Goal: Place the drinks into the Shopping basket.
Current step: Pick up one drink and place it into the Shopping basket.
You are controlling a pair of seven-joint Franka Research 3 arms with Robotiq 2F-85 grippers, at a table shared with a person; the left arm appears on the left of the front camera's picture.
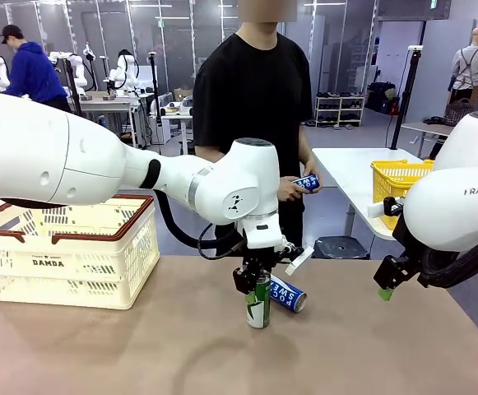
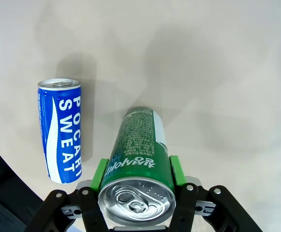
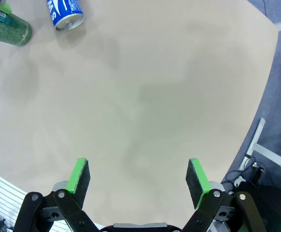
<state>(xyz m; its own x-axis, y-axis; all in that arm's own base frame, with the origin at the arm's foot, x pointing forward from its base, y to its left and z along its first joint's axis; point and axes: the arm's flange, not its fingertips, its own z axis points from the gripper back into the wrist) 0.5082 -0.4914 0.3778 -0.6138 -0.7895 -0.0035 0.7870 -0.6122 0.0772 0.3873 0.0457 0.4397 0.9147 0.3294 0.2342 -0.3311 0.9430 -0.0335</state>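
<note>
The green can (image 1: pixel 258 306) stands upright at the middle of the table. My left gripper (image 1: pixel 255 284) comes down over its top and is shut on it. In the left wrist view the green pads (image 2: pixel 100 172) press both sides of the green can (image 2: pixel 139 145). A blue can (image 1: pixel 289 295) lies on its side just right of it, also seen as the blue can (image 2: pixel 60 130). The person holds another blue can (image 1: pixel 307 182) in one hand. The cream Shopping basket (image 1: pixel 66 251) stands at the left. My right gripper (image 1: pixel 387 284) hangs open at the right; the right gripper (image 3: pixel 139 176) holds nothing.
A yellow mesh basket (image 1: pixel 399 183) sits on a white side table at the back right. The person stands at the far edge behind the cans. The table's right edge (image 3: pixel 268 82) runs close to my right gripper.
</note>
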